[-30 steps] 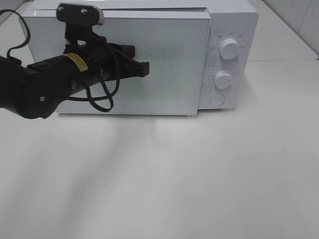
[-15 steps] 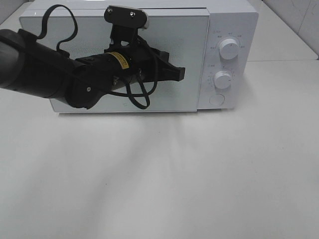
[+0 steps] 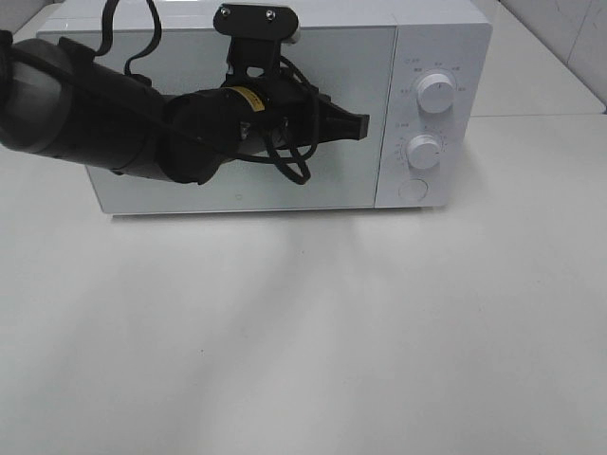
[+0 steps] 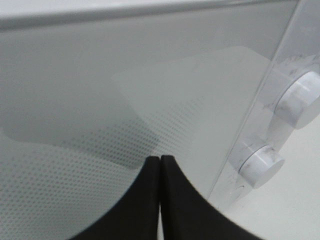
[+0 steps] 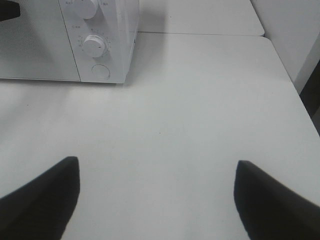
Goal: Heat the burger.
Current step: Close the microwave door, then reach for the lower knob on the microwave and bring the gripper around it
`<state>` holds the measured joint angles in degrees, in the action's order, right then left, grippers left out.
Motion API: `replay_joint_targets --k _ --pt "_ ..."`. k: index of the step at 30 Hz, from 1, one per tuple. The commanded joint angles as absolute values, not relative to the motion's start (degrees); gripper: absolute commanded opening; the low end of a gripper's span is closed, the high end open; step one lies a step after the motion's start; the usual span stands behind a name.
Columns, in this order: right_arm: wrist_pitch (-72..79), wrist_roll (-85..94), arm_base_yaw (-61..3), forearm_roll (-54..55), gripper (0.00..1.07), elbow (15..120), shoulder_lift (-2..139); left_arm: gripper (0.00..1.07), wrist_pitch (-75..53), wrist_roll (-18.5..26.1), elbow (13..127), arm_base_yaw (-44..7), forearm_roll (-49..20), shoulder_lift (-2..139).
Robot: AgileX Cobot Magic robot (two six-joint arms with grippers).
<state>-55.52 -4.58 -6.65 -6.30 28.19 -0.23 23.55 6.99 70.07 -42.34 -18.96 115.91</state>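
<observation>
So here's where we're at: the white microwave (image 3: 446, 43) sits at the back of the white table (image 3: 379, 341), and its door (image 3: 332, 185) looks shut, flush with the body. The left gripper (image 3: 355, 123) reaches sideways across the front of that door, near the door's right-hand edge and roughly level with the gap between the two knobs. Its fingers (image 4: 145, 200) are pressed together with nothing between them (the wrist view shows just a thin seam where the two black pads meet). We can't tell whether the tips actually touch the door or just sit right in front of it. On the control panel, the upper knob (image 3: 435, 93) sits above the lower knob (image 3: 425, 151), with a round button (image 3: 413, 190) below both.

The right gripper (image 5: 157, 167) hangs over bare table out in front of the microwave's knob end, well apart from it. Its fingers are spread wide and hold nothing.

The burger: we honestly can't see it in any view, so we can't say where it is. We can't see through the door either.
</observation>
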Motion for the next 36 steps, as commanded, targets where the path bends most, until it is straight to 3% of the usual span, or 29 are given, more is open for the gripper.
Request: replay_joint_targets --k 1,3,5,6,7,8,9,10,25,32,36 --pt "-55.2 -4.4 -6.1 -6.4 0.76 28.1 -2.2 0.00 22.9 6.7 71.0 -43.5 -21.0 114.4" --pt "-55.2 -4.4 -6.1 -6.4 0.76 28.1 -2.2 0.02 20.7 6.5 71.0 -44.2 -21.0 114.1" --pt "-55.2 -4.4 -6.1 -6.4 0.76 28.1 -2.2 0.21 14.3 6.5 71.0 -45.8 -19.2 113.4" --pt "-55.2 -4.4 -6.1 -6.4 0.76 28.1 -2.2 0.21 14.3 6.5 71.0 -45.8 -19.2 113.4" --pt "-55.2 -4.4 -6.1 -6.4 0.76 28.1 -2.2 0.50 9.1 6.5 71.0 -46.8 -17.7 112.7" --pt "-55.2 -4.4 -6.1 -6.4 0.76 28.1 -2.2 0.65 7.0 6.5 71.0 -47.1 -17.6 112.4" --pt "-55.2 -4.4 -6.1 -6.4 0.76 28.1 -2.2 0.65 7.0 6.5 71.0 -47.1 -17.6 112.4" --pt "-55.2 -4.4 -6.1 -6.4 0.76 28.1 -2.2 0.98 1.6 5.8 71.0 -47.8 -17.9 111.4" --pt "-55.2 -4.4 -6.1 -6.4 0.76 28.1 -2.2 0.99 -43.1 5.8 71.2 -48.1 -18.1 101.5" --pt "-55.2 -4.4 -6.1 -6.4 0.76 28.1 -2.2 0.99 -54.3 3.6 71.2 -47.6 -17.6 98.5" --pt "-55.2 -4.4 -6.1 -6.4 0.76 28.1 -2.2 0.99 -59.1 2.9 71.2 -44.7 -17.5 96.5"
